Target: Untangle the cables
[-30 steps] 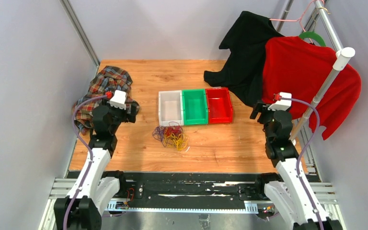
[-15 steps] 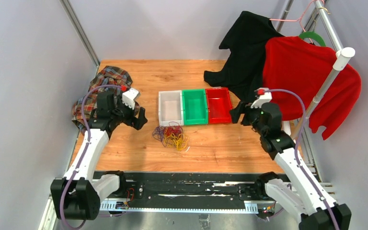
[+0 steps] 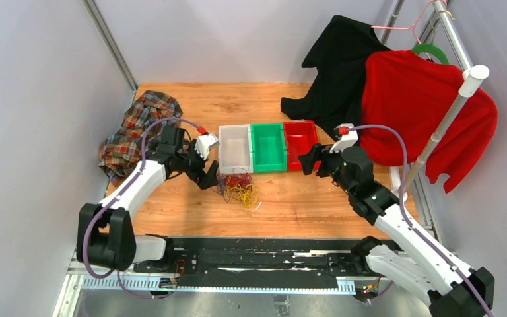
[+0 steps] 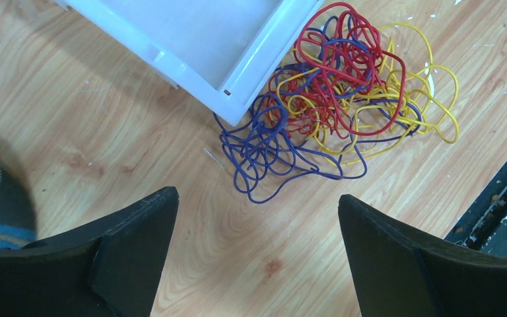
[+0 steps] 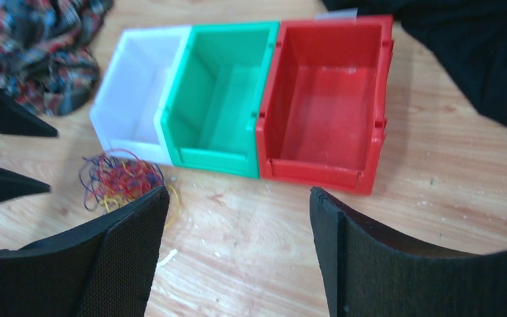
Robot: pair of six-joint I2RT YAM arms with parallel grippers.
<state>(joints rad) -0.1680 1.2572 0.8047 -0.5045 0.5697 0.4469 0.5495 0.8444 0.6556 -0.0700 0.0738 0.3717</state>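
wooden bench [image 3: 304, 205], mid-frame: the cables [image 4: 343, 86] lie knotted. approach step, judged: left gripper [image 4: 254, 198] is held spread just beside them, right gripper [image 5: 237, 191] spread, well apart. one strand should be pinched next.

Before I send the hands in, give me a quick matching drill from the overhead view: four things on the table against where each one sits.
Things:
1. white plastic bin
2. red plastic bin
3. crumpled plaid cloth
4. tangled bundle of red, yellow and purple cables

Places:
A. far-left part of the wooden table
B. right end of the row of three bins
C. on bare wood, on the near side of the bins
D. left end of the row of three bins

Pairs: 1-D, 2-B, 3-A, 4-C.
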